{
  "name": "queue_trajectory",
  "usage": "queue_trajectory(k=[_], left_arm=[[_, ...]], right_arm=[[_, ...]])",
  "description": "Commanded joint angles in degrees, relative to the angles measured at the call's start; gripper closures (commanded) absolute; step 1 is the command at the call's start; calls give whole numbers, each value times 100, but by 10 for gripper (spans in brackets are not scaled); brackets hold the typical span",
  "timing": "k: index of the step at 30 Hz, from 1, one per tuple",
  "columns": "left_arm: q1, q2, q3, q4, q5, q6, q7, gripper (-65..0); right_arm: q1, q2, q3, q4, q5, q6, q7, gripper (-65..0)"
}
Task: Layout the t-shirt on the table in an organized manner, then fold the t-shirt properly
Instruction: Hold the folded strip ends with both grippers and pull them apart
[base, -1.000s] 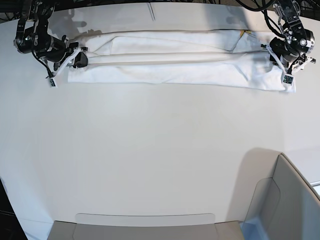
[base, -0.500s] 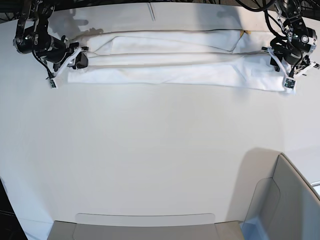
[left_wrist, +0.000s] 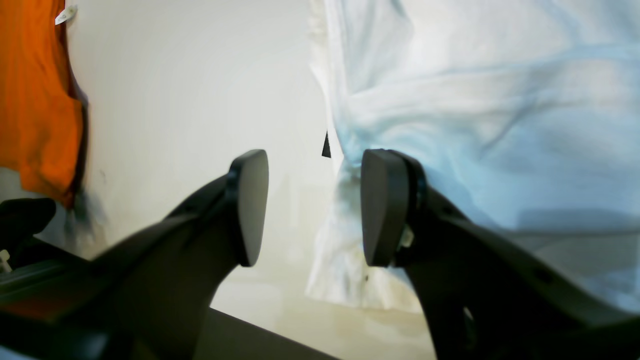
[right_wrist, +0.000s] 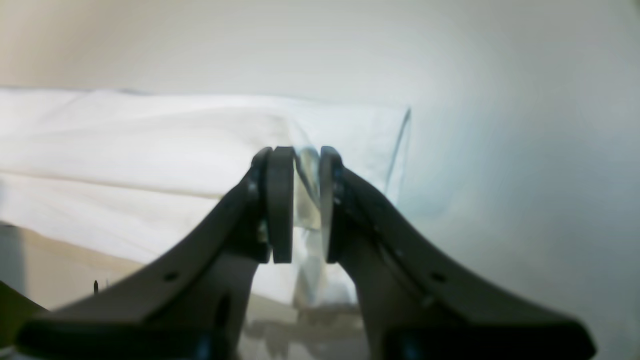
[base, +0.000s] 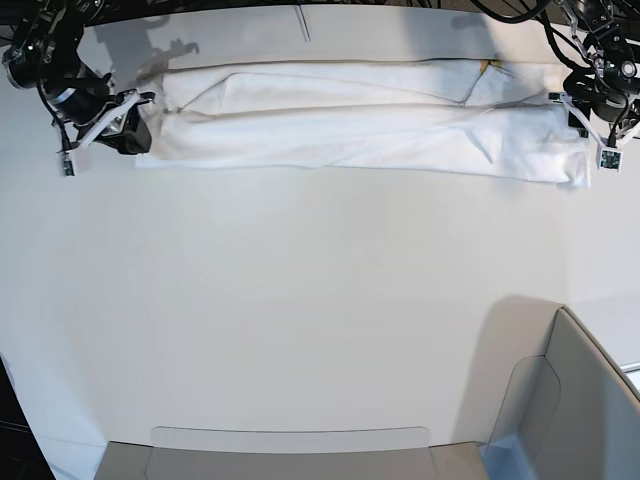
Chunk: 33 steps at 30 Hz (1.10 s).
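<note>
Two grippers: both are sitting at the ends of the t-shirt (base: 350, 125), along the top of the base view.
T-shirt: it is lying as a long folded white band across the far part of the table (base: 300, 320); its print is not showing.
Left gripper (left_wrist: 305, 207): its pads are standing spread apart with nothing between them, just beside the shirt's edge, at the upper right of the base view.
Right gripper (right_wrist: 300, 200): its pads are standing slightly apart above the t-shirt with nothing between them, at the upper left of the base view.
Bin (base: 570, 400): it is sitting at the lower right, cut off by the frame, so its inside is not showing.
Orange cloth (left_wrist: 35, 95): it is blurring at the left edge of the left wrist view, hard to identify.
</note>
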Motion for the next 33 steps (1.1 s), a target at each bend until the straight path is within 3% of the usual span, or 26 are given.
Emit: queue_trajectory(k=[1, 3, 8, 11, 13, 20, 26, 33], left_arm=[[-13, -23, -16, 95, -26, 27, -47, -305], [-13, 4, -16, 95, -26, 27, -47, -305], [-145, 48, 116, 95, -9, 27, -47, -305], [-154, 65, 160, 95, -9, 27, -47, -305], [-154, 74, 160, 95, -9, 27, -47, -305], [-154, 74, 160, 95, -9, 27, -47, -305], [-154, 74, 151, 95, -9, 27, -47, -305], [-163, 83, 151, 95, -17, 27, -47, -305]], right_arm=[[12, 17, 312, 77, 150, 249, 61, -111], [30, -62, 638, 77, 264, 504, 52, -144], [-207, -54, 787, 77, 282, 697, 61, -294], [-225, -80, 875, 77, 255, 1146, 87, -298], [-119, -89, 1042, 77, 255, 1260, 87, -298], [558, -62, 998, -126, -211, 1260, 52, -297], [716, 69, 312, -249, -703, 1286, 35, -297], [742, 52, -101, -249, -738, 1286, -291, -297]])
